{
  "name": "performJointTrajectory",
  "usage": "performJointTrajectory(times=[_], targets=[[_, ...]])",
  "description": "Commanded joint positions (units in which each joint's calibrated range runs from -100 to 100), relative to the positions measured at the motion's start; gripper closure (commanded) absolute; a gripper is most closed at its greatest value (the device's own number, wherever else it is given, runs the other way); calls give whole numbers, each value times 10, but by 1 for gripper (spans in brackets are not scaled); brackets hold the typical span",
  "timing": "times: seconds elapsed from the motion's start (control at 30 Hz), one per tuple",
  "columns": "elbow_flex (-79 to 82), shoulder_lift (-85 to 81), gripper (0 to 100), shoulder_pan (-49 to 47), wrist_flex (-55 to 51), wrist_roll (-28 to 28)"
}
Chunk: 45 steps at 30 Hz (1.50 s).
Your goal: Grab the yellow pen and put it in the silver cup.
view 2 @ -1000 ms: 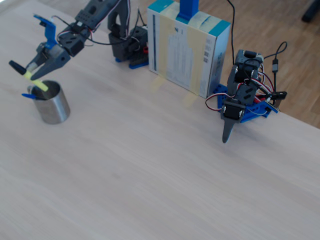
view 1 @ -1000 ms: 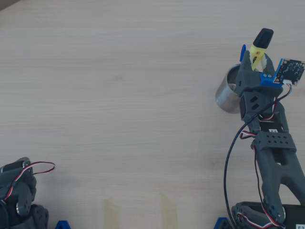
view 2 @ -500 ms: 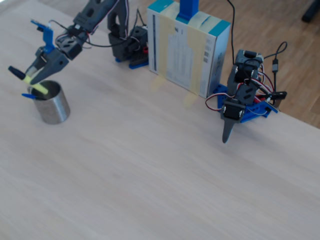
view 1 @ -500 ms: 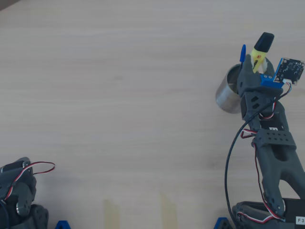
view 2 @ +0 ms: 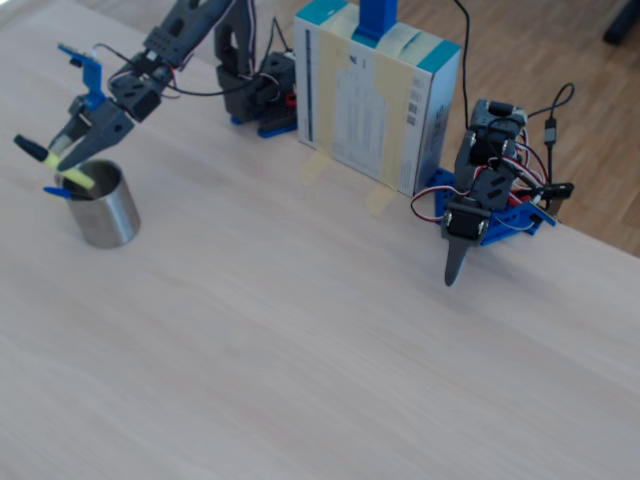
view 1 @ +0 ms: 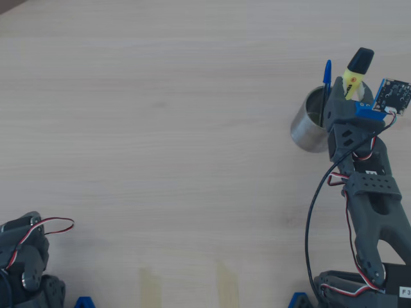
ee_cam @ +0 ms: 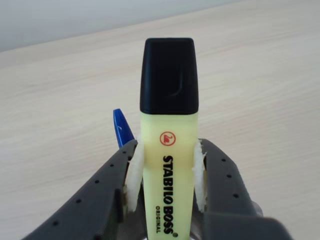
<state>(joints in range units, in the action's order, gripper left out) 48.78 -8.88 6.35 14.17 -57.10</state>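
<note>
The yellow pen (ee_cam: 167, 170), a chunky highlighter with a black cap (ee_cam: 168, 75), stands cap-up between my gripper's (ee_cam: 167, 155) white pads (ee_cam: 134, 172), which are shut on its barrel. In the overhead view the gripper (view 1: 347, 96) holds the yellow pen (view 1: 352, 77) over the right side of the silver cup (view 1: 307, 128). In the fixed view the yellow pen (view 2: 72, 174) slants with its lower end at the mouth of the silver cup (view 2: 105, 210), under the gripper (view 2: 72, 160). A thin blue pen (view 1: 327, 74) stands in the cup.
A second arm (view 2: 482, 205) is parked at the table's far right in the fixed view, beside a white and teal box (view 2: 375, 95). The same arm's base (view 1: 22, 263) shows at the bottom left of the overhead view, near tape marks (view 1: 151, 285).
My gripper has shifted a little right and down in the overhead view with the yellow pen, bringing the pen's lower end closer to the cup's mouth. The cup and blue pen stayed put.
</note>
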Motion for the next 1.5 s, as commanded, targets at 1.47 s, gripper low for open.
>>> performJointTrajectory(times=[1.47], targets=[[-19, 107, 89, 34, 8, -1]])
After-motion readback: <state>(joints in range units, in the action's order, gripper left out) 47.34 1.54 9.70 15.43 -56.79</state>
